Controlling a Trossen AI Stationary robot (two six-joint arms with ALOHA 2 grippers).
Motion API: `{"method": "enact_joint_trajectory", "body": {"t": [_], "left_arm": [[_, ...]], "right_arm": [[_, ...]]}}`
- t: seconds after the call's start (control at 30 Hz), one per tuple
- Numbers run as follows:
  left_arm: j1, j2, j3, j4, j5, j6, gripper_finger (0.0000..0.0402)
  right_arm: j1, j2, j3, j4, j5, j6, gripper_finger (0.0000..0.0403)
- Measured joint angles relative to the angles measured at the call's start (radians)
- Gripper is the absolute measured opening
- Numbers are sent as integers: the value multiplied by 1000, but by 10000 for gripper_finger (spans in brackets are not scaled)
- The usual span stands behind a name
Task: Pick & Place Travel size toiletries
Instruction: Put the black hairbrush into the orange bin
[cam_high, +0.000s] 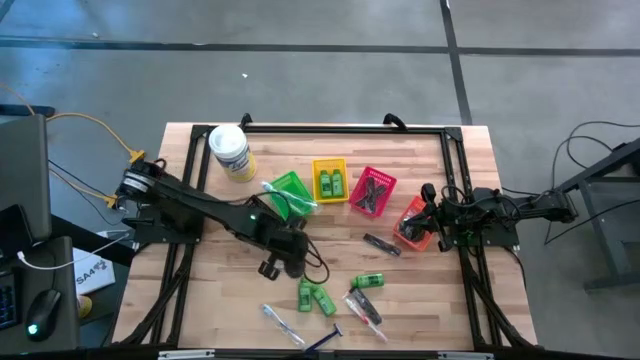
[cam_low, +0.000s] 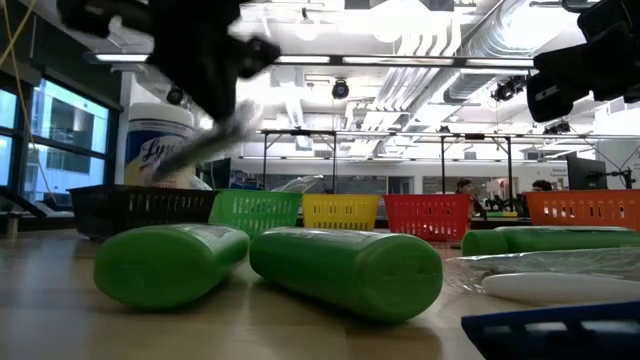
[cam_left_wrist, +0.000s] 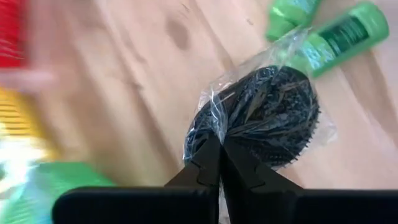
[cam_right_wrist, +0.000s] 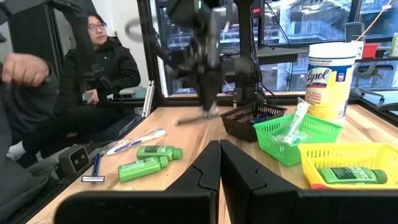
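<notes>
Left gripper is pinched shut on the clear wrapper of a black hairbrush, held well above the wooden table near the bright green mini bottles. Looks like the carry step: next it needs moving over a small plastic basket, probably the black one. Right gripper is closed empty, parked by the orange basket.

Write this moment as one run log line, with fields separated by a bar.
left pincer: shut on the wrapped black hairbrush, above table | right pincer: shut, empty, by the orange basket | green bottles: on table

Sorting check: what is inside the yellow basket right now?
The yellow basket holds two bright green mini bottles, lying side by side in the high view. Anything beneath them is covered and cannot be seen.
</notes>
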Motion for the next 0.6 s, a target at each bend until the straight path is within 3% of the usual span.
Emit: {"method": "enact_joint_trajectory", "body": {"t": [0.13, 0.27, 0.43, 0.6], "left_arm": [[0, -125, -27, 30, -79, 21, 0], [0, -278, -122, 133, -86, 20, 0], [0, -487, -327, 295, -89, -8, 0], [0, -688, -572, 513, -188, -41, 0]], "right_arm": [[0, 0, 0, -1, -7, 0, 2], [0, 0, 0, -8, -11, 0, 2], [0, 0, 0, -10, -23, 0, 2], [0, 0, 0, -9, -25, 3, 2]]}}
